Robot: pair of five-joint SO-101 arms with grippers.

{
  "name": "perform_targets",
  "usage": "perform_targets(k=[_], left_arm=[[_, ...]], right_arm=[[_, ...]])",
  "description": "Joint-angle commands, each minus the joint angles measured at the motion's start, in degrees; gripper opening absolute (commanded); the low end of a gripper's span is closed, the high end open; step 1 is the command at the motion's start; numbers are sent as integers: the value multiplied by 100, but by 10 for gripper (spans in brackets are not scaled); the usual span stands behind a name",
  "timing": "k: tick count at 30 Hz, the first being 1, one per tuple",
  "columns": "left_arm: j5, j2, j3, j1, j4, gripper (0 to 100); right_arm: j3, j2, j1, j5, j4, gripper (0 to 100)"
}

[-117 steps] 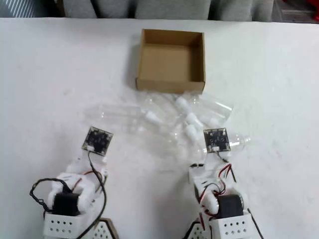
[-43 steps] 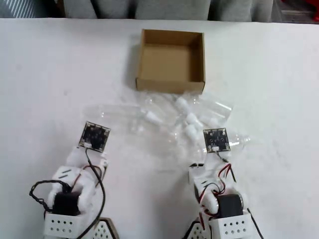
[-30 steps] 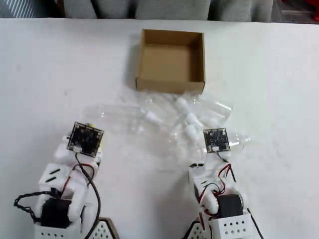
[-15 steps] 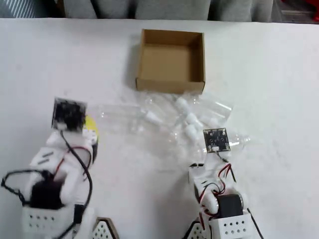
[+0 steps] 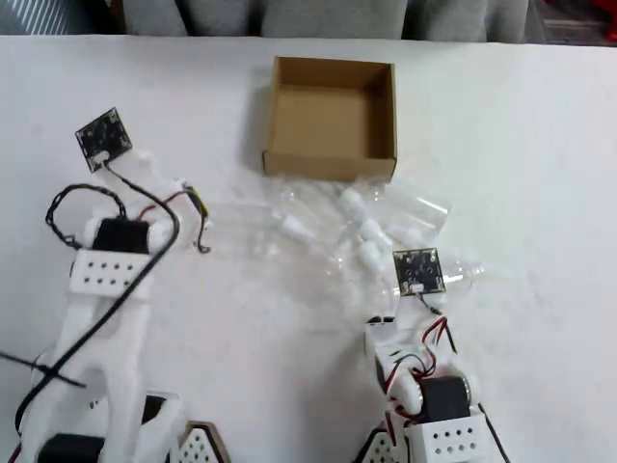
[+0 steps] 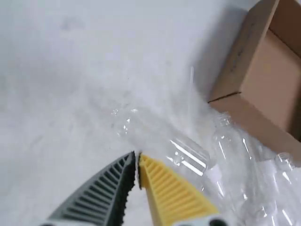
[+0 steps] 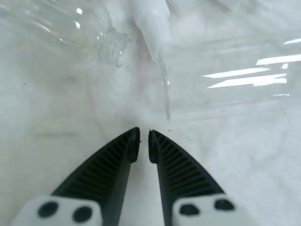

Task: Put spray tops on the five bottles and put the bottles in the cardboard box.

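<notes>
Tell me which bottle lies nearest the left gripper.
The leftmost bottle, lying just ahead of the left gripper; the other bottles lie farther right, in front of the box.

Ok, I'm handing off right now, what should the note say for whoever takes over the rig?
The left gripper is shut and empty, beside the end of the pile of bottles.
The right gripper is slightly open and empty, low over the table, just short of a loose spray top and an open bottle neck.
The cardboard box holds nothing; the bottles lie on their sides in front of it.
Done: nothing boxed.
Left: fit the tops, box all five.
</notes>
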Motion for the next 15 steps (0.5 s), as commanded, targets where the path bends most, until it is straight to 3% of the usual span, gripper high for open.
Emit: perform_targets(k=[1,8,15], left_arm=[[519,673,-369,171,-677,49],[1380,1455,-369,259,-1196,238],[1785,2255,-369,110,-1495,255]], right_arm=[[53,-22,13,-26,57,18],[53,-22,13,-26,57,18],[53,-22,13,-26,57,18]])
